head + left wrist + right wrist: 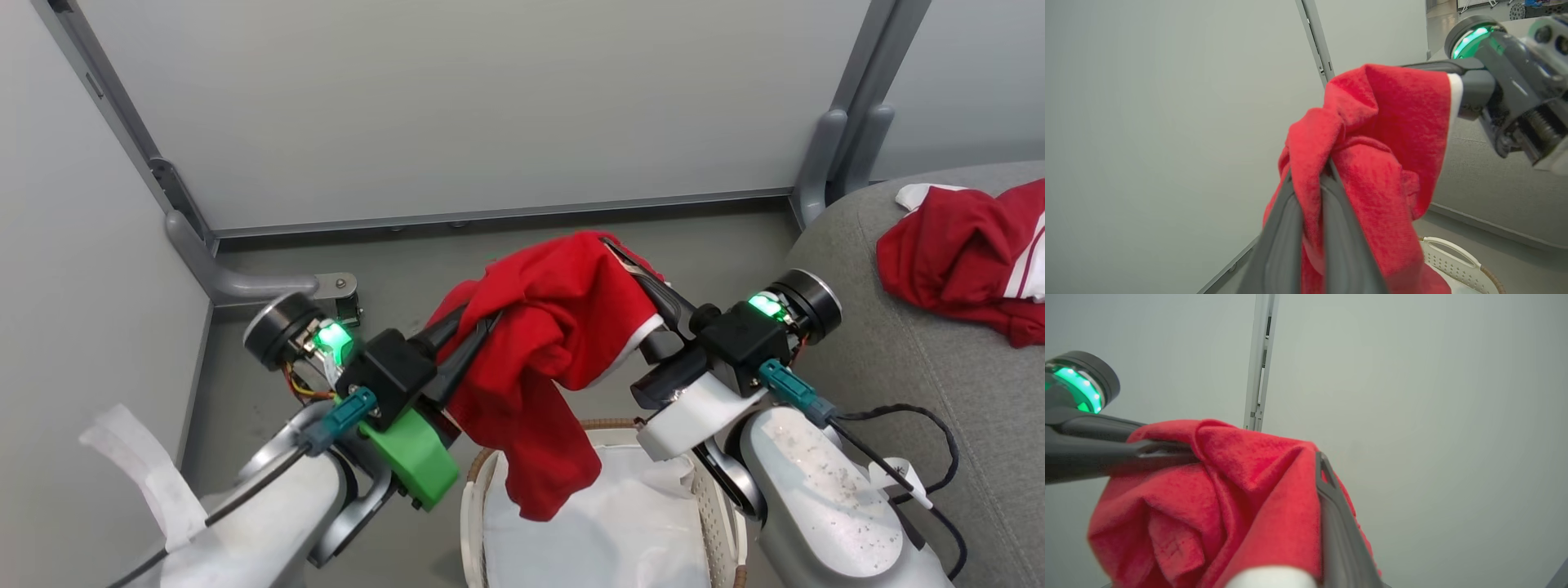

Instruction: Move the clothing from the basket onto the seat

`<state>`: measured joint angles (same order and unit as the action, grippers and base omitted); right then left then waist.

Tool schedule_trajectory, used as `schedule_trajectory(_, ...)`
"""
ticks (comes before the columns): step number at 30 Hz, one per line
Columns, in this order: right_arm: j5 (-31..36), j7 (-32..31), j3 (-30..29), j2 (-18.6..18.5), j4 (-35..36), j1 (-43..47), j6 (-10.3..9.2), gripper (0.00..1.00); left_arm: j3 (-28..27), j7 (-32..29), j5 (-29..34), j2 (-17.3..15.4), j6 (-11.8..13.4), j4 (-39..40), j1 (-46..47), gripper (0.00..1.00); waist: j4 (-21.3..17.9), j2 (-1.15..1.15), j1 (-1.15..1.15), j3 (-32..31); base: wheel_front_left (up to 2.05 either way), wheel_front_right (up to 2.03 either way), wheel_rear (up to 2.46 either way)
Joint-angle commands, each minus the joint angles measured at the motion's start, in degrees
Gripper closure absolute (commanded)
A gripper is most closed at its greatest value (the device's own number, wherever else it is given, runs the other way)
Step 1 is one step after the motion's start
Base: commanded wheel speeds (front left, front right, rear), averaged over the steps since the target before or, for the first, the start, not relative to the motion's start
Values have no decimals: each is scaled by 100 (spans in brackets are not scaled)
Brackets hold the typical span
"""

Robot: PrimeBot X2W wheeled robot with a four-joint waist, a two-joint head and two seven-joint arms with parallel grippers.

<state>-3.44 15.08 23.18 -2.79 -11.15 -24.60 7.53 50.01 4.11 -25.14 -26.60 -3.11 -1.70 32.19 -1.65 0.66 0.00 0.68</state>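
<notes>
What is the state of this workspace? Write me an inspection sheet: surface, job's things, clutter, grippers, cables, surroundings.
Surface: large grey fabric seat cushion, with one red garment with white stripes lying on it.
Job's things: second red fabric garment held up over the oval cream plastic basket; white liner inside the basket.
Clutter: nothing seen.
Grippers: left gripper and right gripper are both shut on the second garment.
Cables: black cable loops from the right forearm over the seat.
Surroundings: pale grey wall panels, grey floor.
</notes>
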Motion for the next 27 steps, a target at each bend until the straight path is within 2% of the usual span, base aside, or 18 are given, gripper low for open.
schedule_trajectory(1, 34, 14, -47, -20, 29, 83, -8, 100, -24, 114, -69, 54, 97, -50, -176, 0, 0, -66, 0, 4, 0, 0, 0)
schedule_trajectory(6, 89, 14, -214, -21, 43, 164, -8, 100, -86, 622, -180, 248, 307, -325, -567, 0, 13, -66, 0, 21, 0, 0, 0)
schedule_trajectory(13, 234, 14, -522, -19, -21, 260, -8, 100, -144, 1014, -252, 471, 417, -791, -981, 0, 58, -66, 0, 85, 0, 0, 0)
schedule_trajectory(22, 457, 14, -977, -20, -14, 362, -8, 100, -423, 1111, -152, 812, 404, -992, -1393, 0, 5, -66, 0, 268, 0, 0, 0)
schedule_trajectory(27, 548, 14, -1326, -22, 63, 335, -8, 100, -674, 1109, 59, 972, 346, -912, -1506, 0, -222, -66, 0, 449, 0, 0, 0)
